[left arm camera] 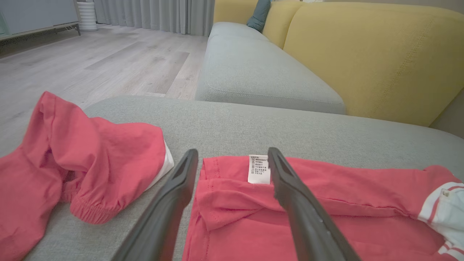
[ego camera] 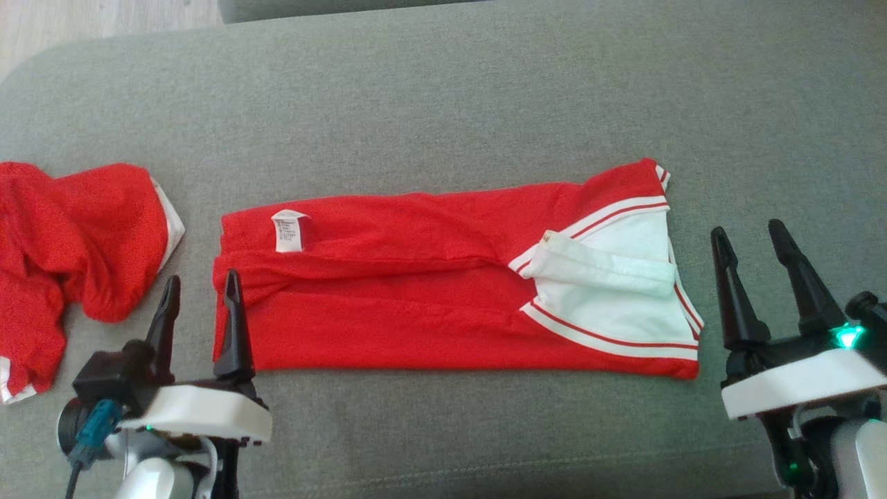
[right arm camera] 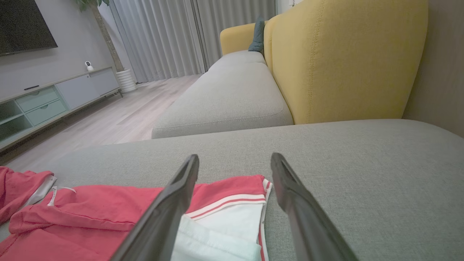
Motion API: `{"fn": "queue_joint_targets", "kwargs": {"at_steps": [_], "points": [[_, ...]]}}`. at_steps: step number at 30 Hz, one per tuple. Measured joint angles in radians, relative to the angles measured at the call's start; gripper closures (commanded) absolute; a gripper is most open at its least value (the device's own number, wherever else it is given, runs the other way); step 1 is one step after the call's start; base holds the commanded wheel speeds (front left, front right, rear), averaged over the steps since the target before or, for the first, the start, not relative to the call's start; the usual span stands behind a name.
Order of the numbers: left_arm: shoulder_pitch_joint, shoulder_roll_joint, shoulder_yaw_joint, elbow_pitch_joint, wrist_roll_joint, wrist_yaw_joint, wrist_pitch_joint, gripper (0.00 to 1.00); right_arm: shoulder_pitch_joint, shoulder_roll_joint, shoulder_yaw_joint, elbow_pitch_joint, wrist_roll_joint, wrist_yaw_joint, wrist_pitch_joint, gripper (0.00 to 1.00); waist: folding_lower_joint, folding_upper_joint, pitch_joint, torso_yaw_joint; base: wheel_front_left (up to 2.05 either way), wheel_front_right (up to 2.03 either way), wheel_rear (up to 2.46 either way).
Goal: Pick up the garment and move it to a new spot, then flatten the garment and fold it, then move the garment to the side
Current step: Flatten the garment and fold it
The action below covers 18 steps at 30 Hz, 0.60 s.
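Garment (ego camera: 416,291): red top with a white, red-striped neck panel (ego camera: 624,277). It is lying flat across the middle of the grey cushion (ego camera: 443,104), drawn into a long narrow band running along the cushion's length. Its care label (ego camera: 289,230) is facing up toward the cushion's left end.

Left gripper (ego camera: 202,277): I am seeing it hovering over the cushion's near left part, fingers spread wide and carrying nothing. One finger is crossing the band's hem corner and the other is standing over bare cushion. I cannot tell whether either is touching.

Right gripper (ego camera: 747,229): it is hanging over the cushion's near right part, just past the neck end. Its fingers are spread wide and carrying nothing.

Second red piece (ego camera: 76,242): it is sitting crumpled at the cushion's far left end, apart from the band.

Progress, as I am judging it: placing and flattening are looking done, and the lengthwise folding is looking made. What is remaining is probably a crosswise fold bringing one end over the other, then carrying the bundle toward one side of the cushion.
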Motion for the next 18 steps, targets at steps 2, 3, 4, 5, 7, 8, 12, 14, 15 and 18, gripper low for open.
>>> {"fn": "queue_joint_targets", "kwargs": {"at_steps": [2, 3, 4, 5, 7, 8, 12, 14, 15, 18], "points": [[0.0, 0.001, -0.001, -0.001, 0.002, 0.0, 0.001, 0.0, 0.0, 0.001, 0.0, -0.002, 0.0, 0.0, 0.0, 0.0, 0.0, 0.0, 0.003, 0.001, 0.0, 0.0, 0.0], [0.0, 0.001, -0.003, -0.001, 0.007, 0.0, 0.001, 0.0, 0.0, 0.002, -0.001, -0.002, 0.0, 0.0, 0.001, 0.0, 0.0, 0.0, 0.005, 0.002, 0.0, 0.0, 0.0], [0.0, 0.001, -0.004, -0.001, 0.008, 0.0, 0.001, 0.0, 0.0, 0.003, -0.001, -0.002, 0.0, 0.0, 0.003, 0.0, 0.0, 0.0, 0.006, 0.002, 0.0, 0.0, 0.0], [-0.001, 0.001, -0.006, -0.001, 0.008, 0.0, 0.001, 0.0, 0.0, 0.004, -0.001, -0.002, 0.0, 0.0, 0.003, 0.0, 0.0, 0.0, 0.008, 0.002, 0.0, 0.0, 0.0], [-0.001, 0.001, -0.008, -0.002, 0.008, 0.0, 0.001, 0.0, 0.0, 0.005, -0.002, -0.002, 0.0, 0.0, 0.004, 0.0, 0.0, 0.0, 0.012, 0.003, 0.0, 0.0, 0.0], [-0.001, 0.001, -0.009, -0.003, 0.008, 0.0, 0.001, 0.0, 0.0, 0.006, -0.003, -0.002, 0.0, 0.0, 0.007, 0.0, 0.0, 0.0, 0.014, 0.003, 0.0, 0.0, 0.0], [-0.014, 0.002, -0.026, -0.014, 0.012, 0.0, 0.001, 0.0, 0.0, 0.008, -0.016, 0.026, 0.0, 0.0, 0.017, 0.0, 0.0, 0.0, 0.045, 0.009, 0.0, 0.0, 0.0], [-0.038, 0.001, -0.028, -0.018, 0.019, -0.002, 0.001, 0.0, -0.002, 0.005, -0.02, 0.064, 0.0, 0.0, 0.022, 0.0, 0.0, 0.0, 0.065, 0.015, 0.0, 0.0, 0.0], [-0.053, 0.001, -0.031, -0.019, 0.019, -0.003, 0.0, 0.0, -0.002, -0.003, -0.019, 0.086, 0.0, 0.0, 0.026, 0.0, 0.0, 0.0, 0.077, 0.019, 0.0, 0.0, 0.0], [-0.097, -0.001, -0.04, -0.018, 0.027, -0.012, -0.005, 0.0, -0.021, -0.02, -0.018, 0.151, 0.001, 0.0, 0.03, 0.0, 0.0, 0.0, 0.114, 0.031, 0.0, 0.0, 0.0]]}}
